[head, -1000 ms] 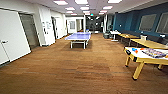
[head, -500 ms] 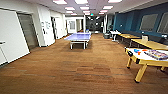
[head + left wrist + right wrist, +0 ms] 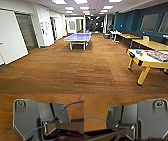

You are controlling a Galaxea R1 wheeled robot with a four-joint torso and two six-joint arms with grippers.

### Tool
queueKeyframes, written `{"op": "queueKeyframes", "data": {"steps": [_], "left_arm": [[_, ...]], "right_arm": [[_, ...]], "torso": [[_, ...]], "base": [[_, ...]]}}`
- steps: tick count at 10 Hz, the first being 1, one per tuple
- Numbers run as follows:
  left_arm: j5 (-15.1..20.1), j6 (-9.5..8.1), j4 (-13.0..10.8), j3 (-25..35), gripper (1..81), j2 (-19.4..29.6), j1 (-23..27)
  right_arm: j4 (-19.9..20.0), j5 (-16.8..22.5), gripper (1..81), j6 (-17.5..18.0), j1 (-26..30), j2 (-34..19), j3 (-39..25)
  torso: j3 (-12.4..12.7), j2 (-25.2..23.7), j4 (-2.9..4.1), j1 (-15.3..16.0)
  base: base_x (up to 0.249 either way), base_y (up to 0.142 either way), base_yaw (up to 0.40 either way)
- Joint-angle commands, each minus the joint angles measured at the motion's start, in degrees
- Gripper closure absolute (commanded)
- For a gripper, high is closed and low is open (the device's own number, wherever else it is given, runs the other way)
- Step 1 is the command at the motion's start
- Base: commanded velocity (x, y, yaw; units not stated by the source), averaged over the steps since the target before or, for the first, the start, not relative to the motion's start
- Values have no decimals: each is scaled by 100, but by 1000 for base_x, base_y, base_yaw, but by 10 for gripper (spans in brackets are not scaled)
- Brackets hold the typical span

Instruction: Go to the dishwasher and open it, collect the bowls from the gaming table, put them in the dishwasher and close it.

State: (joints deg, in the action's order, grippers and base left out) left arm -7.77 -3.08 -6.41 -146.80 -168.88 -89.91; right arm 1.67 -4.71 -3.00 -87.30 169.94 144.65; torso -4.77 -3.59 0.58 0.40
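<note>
Right up close, wood-look floor (image 3: 75,72) runs wide & bare ahead of the robot. Both wrist views look down on that same brown floor; a thin blue cable (image 3: 52,119) crosses the robot's dark plate in the left wrist view, another blue cable (image 3: 97,118) curves past it in the right wrist view. Jaws, left & right: can't tell if open or closed, or whether they hold anything.

Near right: gaming table (image 3: 147,65), white surface w/ yellow edge & yellow legs, cut off by the picture's right side. On it, bowls (image 3: 139,52) — blue & orange dishes sitting close together near its far-left corner, too blurred to count. A many-coloured game board (image 3: 158,55) lies beside them, to the right.

Left: white wall, then a grey door (image 3: 25,31).

Mid-distance, centre: blue table-tennis table (image 3: 78,38), standing alone on the floor, well apart from the gaming table.

Farther right: wooden desks (image 3: 146,43) lined along a dark teal wall (image 3: 130,21).

Far back: corridor under ceiling light panels (image 3: 75,2).
</note>
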Motion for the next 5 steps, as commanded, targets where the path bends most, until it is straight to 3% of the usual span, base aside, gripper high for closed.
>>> {"op": "queueKeyframes", "data": {"steps": [1,5], "left_arm": [[258,18,-9,28,10,29,223],[258,18,-18,28,10,20,223]], "right_arm": [[-79,286,10,-17,278,-1,-88],[-79,286,10,-17,278,8,-88]], "torso": [[0,0,0,0],[0,0,0,0]], "base": [[190,0,0],[191,0,0]]}}
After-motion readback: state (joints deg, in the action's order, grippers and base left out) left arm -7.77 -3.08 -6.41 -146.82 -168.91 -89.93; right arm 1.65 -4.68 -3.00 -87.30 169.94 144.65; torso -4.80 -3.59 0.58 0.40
